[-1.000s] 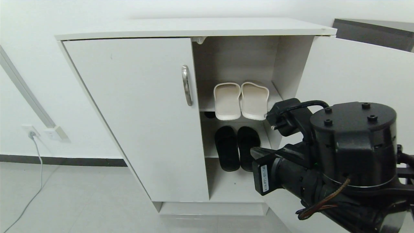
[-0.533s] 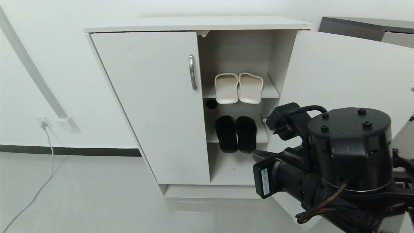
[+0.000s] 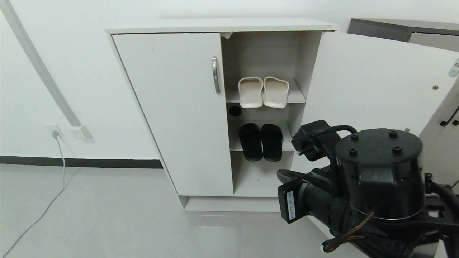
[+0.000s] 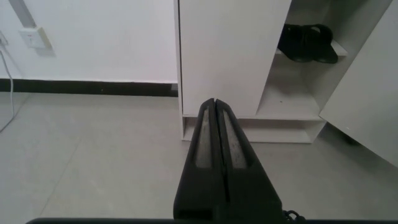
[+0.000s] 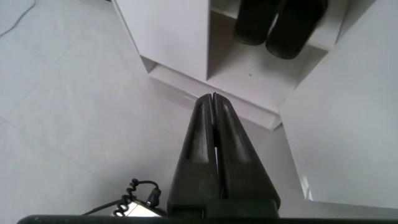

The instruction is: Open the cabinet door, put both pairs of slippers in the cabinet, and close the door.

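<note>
Cream slippers (image 3: 263, 92) and black slippers (image 3: 260, 142) are sitting shelved, the camera backing off. Left tool (image 4: 214, 124) and right tool (image 5: 213, 118) are hanging pinched together, empty; the door (image 3: 373, 82), frame right, is awaiting closing.

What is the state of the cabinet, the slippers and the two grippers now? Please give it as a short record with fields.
cabinet: white, stands on the floor
left door: closed
right door: swung open
pale slippers: side by side on the upper shelf
black slippers: side by side on the middle shelf
left gripper: shut, holds nothing, above the floor
right gripper: shut, holds nothing, above the floor
remaining step: close the right door
</note>
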You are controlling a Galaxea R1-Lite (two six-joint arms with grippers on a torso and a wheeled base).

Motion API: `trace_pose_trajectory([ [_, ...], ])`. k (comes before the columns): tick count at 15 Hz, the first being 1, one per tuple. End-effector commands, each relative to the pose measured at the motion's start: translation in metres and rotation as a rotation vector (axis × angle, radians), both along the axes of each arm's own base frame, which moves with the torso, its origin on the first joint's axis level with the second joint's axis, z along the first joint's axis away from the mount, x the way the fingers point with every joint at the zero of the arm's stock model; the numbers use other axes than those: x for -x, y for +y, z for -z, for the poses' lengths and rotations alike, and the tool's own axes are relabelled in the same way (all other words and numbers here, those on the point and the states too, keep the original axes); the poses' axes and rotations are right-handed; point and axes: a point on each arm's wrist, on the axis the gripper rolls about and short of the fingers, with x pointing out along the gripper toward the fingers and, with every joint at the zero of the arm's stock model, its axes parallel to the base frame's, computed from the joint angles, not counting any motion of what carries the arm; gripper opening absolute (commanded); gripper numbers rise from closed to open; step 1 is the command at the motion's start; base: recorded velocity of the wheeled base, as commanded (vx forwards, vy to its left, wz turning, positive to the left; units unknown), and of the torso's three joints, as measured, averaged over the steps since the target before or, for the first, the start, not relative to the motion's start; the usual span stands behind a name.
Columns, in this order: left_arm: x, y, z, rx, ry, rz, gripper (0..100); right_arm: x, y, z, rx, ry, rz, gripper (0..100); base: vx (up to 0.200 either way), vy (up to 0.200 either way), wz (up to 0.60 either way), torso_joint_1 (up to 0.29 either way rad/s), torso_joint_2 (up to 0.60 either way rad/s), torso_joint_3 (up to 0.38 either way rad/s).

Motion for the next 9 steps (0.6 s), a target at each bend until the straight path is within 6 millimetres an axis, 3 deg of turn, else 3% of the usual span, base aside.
trace_pose_trajectory([
  [1, -0.0001, 0.0, 0.0, 0.001, 0.002, 0.001, 0, -0.0015, 0.0012, 0.0036, 0.011, 0.006, 0.003, 0, 0.0, 0.0, 0.0, 0.0, 0.0, 0.0],
  [9, -0.0001, 0.0, 0.0, 0.004, 0.001, 0.001, 0, -0.0009, 0.0001, 0.0072, 0.023, 0.012, 0.002, 0, 0.0, 0.0, 0.0, 0.0, 0.0, 0.0],
])
